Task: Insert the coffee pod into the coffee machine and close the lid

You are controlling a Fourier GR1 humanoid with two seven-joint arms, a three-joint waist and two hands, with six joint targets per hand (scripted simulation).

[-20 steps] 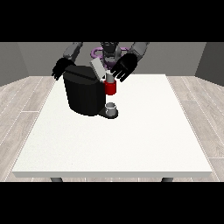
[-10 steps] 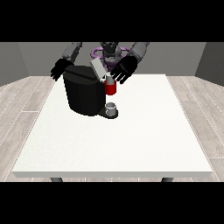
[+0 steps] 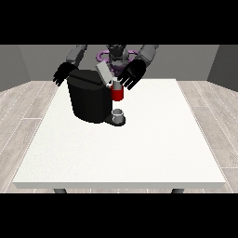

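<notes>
A black coffee machine [image 3: 89,100] stands on the white table [image 3: 139,148] at the back left. Its grey lid [image 3: 104,73] is tilted up at the machine's top right. A red part [image 3: 117,94] shows at the machine's front, above a small grey cup [image 3: 118,114] on the drip base. The hand at the view's right [image 3: 130,75] hovers beside the lid and just above the red part, fingers spread. The hand at the view's left [image 3: 63,74] hangs by the machine's back left corner, fingers relaxed. I cannot make out a separate coffee pod.
The table's front and right parts stretch out white toward the camera. Wooden floor surrounds it. The robot's torso [image 3: 117,56] sits behind the machine.
The hand at the view's right has shifted slightly downward. The lid stays raised, and the other hand has barely moved.
</notes>
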